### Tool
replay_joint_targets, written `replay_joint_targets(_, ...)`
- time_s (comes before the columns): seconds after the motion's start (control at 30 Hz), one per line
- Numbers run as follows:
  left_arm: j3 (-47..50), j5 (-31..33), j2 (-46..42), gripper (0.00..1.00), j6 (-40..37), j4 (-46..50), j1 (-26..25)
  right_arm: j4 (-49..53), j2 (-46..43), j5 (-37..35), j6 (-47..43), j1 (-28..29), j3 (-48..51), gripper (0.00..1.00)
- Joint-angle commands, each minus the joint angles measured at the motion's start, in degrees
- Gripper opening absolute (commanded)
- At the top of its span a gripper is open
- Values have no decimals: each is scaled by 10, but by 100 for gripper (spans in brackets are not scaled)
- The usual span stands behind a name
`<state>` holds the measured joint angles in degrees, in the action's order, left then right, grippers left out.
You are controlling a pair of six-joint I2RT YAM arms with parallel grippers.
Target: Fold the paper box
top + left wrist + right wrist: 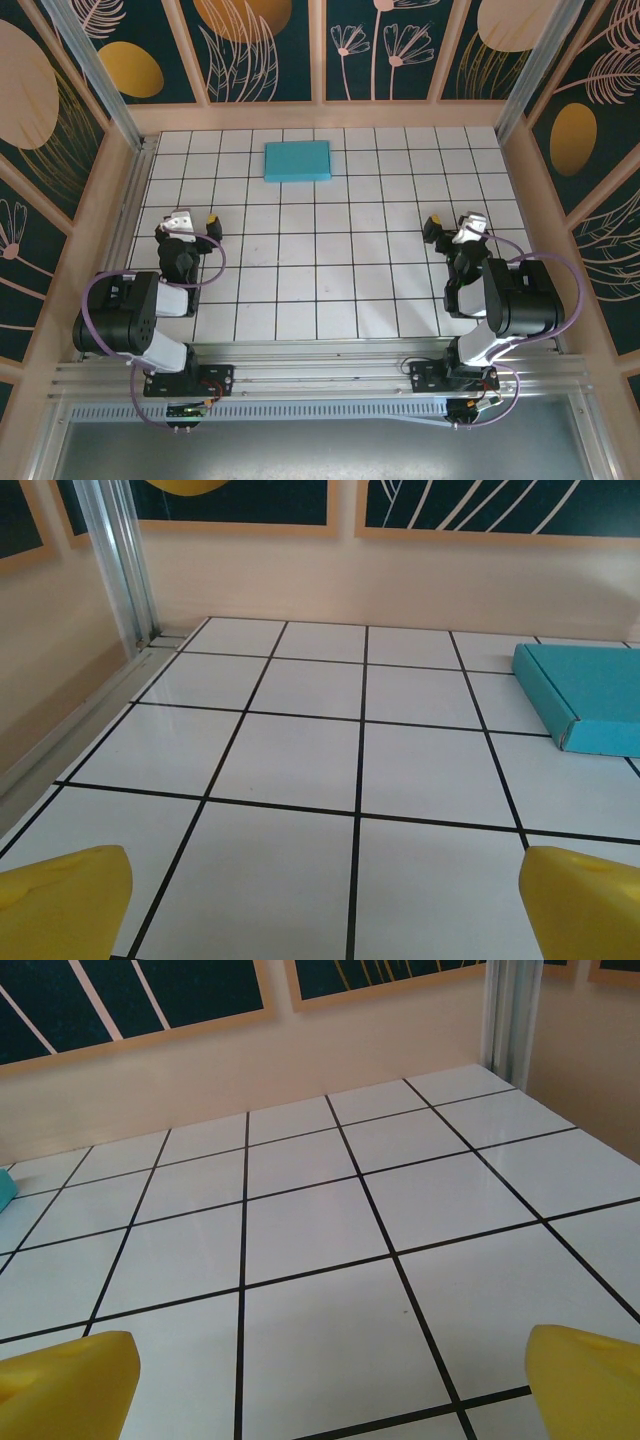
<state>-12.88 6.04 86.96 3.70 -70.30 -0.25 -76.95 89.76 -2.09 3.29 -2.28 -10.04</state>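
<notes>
Folded cyan box [298, 161] lies flat at the table's [330, 290] far edge — left fingers [65, 900] and right fingers [65, 1385] spread wide, empty.

White tiled table [320, 1210], yellow fingers [65, 1385] of the right gripper [330, 1390] wide apart at 7 and 5 o'clock, paper box [5, 1192] corner at 9 o'clock, metal post [510, 1015] at 1 o'clock

tbl [330, 290]: white tiles, blk grid | walls [270, 45]: teal floral panels
</notes>
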Motion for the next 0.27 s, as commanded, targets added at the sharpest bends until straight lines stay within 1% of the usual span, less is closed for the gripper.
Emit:
replay_joint_targets(0.0, -8, 0, 0, 99, 11, -20, 5, -13, 1, -16, -12, 7, -16, 99)
replay_joint_targets(0.17, -8, 0, 0, 99, 11, -20, 5, -18, 1, -11, -14, 7, -13, 99)
replay_joint_targets(0.23, -8, 0, 0, 99, 11, -20, 5, -43, 2, 2, -19, 7, 0, 99)
